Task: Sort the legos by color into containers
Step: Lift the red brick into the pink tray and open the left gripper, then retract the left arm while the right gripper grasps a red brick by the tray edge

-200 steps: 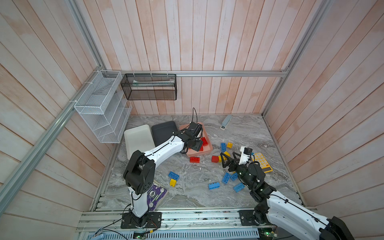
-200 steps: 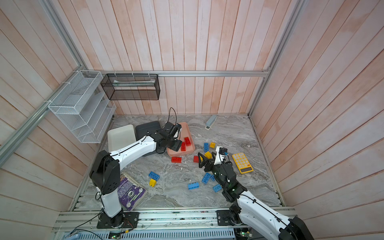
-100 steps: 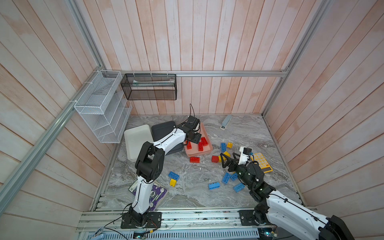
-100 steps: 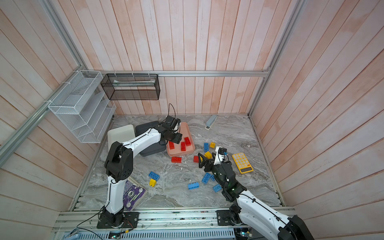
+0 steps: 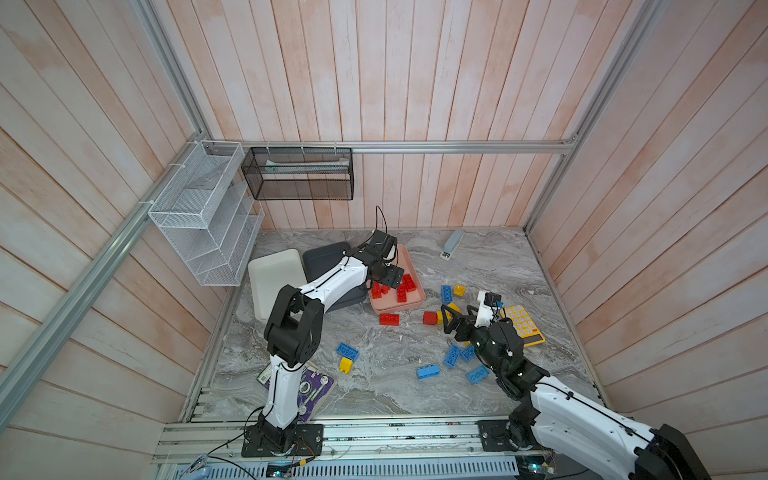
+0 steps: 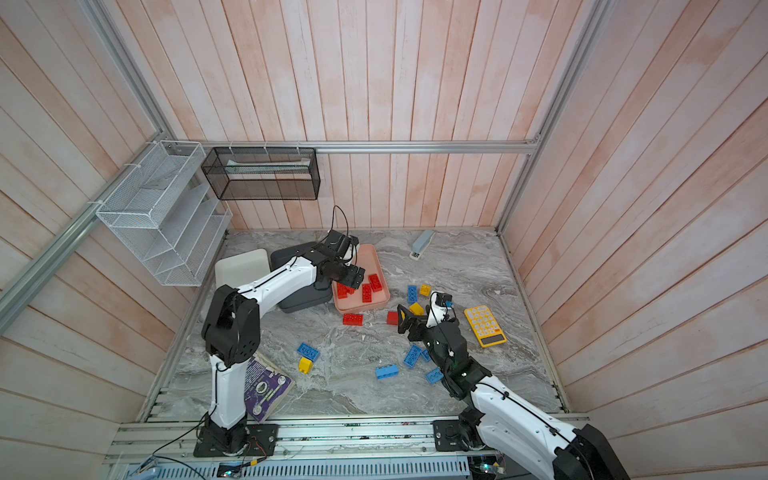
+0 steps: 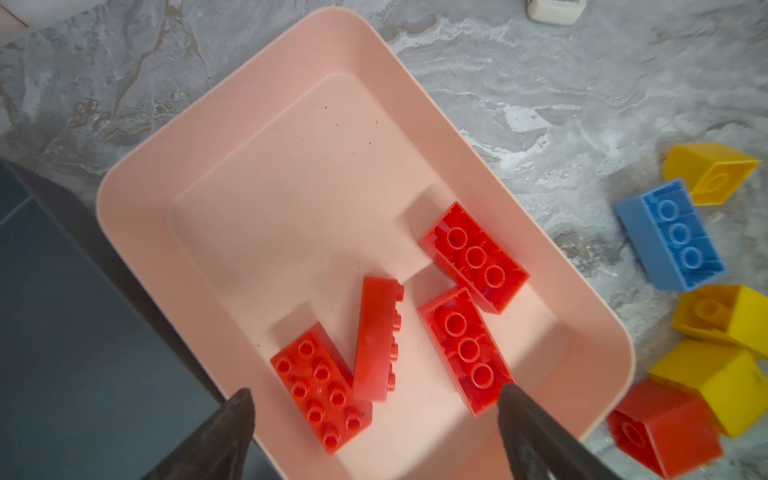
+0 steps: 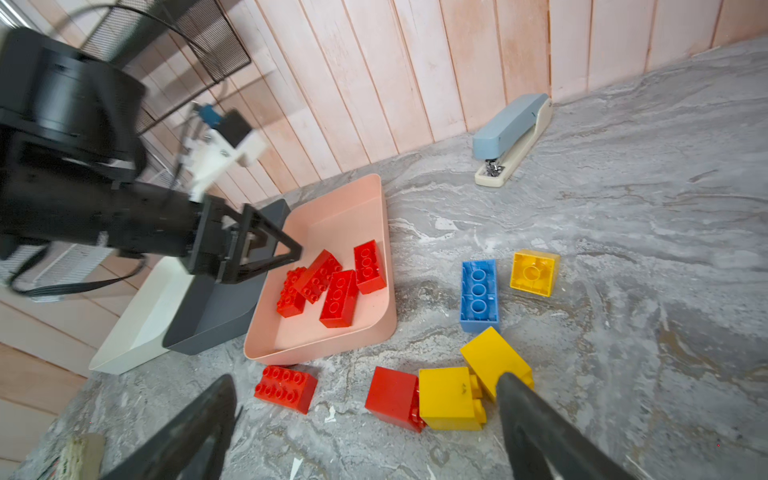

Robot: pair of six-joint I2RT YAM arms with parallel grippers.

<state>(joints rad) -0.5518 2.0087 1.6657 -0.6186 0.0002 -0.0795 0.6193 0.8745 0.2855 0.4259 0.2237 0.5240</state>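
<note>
Reading no text, number, brand or sign anywhere. Making out only blurred pale print on the purple booklet (image 5: 316,386), lying well behind the left gripper (image 5: 392,279) by that arm's base. Seeing key marks on the yellow calculator (image 5: 521,326), just beside the right gripper (image 5: 456,316), too small to decipher. Noticing a dark patch on the stapler (image 5: 452,245), well ahead of the right gripper, equally illegible

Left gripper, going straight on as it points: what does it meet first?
Likely the red brick lying on its side in the pink tray, just ahead of the open left gripper; depth unclear.
</note>
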